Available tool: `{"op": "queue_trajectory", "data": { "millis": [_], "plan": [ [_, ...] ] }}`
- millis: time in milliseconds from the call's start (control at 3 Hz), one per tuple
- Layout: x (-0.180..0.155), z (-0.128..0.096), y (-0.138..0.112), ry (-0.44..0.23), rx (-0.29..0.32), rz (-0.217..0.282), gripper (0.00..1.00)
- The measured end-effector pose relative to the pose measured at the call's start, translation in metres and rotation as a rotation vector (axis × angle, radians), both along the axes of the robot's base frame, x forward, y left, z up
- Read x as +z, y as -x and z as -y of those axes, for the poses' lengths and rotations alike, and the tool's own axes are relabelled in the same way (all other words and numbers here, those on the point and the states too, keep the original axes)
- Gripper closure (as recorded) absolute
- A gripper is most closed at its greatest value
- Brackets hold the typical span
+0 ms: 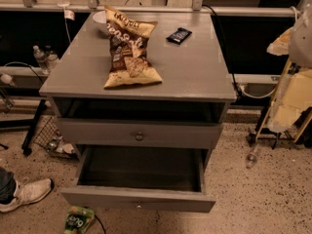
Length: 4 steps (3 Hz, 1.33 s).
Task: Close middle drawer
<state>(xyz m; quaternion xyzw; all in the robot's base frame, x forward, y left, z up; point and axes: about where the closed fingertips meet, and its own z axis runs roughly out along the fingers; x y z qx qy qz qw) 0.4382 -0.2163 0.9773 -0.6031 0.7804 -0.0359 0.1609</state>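
The middle drawer [139, 169] is pulled far out of the grey cabinet, low in the camera view. Its dark box interior looks empty. Its shallow flat front panel [97, 199] carries one tiny central knob [139, 206]. Above it is a taller drawer front [97, 132] with a bigger round metal knob [139, 136], which is shut. My gripper is partly in view. A pale grey shape [303, 33] at the right edge may be part of my arm.
A chip bag [127, 50], a white bowl [100, 19] and a dark snack bar [179, 35] lie on the cabinet top [195, 72]. A green packet [78, 221] lies on the floor by the drawer's left corner. A person's shoe [27, 194] is at left, and a yellow stand [292, 101] at right.
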Motion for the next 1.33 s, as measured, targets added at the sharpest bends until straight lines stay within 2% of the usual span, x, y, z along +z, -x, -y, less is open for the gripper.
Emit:
{"op": "queue_trajectory", "data": {
  "millis": [333, 667, 1000, 1333],
  "plan": [
    [-0.001, 0.000, 0.001, -0.001, 0.001, -0.001, 0.00],
    [-0.038, -0.002, 0.017, -0.042, 0.028, -0.050, 0.00],
    [-0.101, -0.013, 0.036, -0.095, 0.065, -0.096, 0.00],
    [-0.182, -0.024, 0.051, -0.165, 0.078, -0.170, 0.00]
  ]
}}
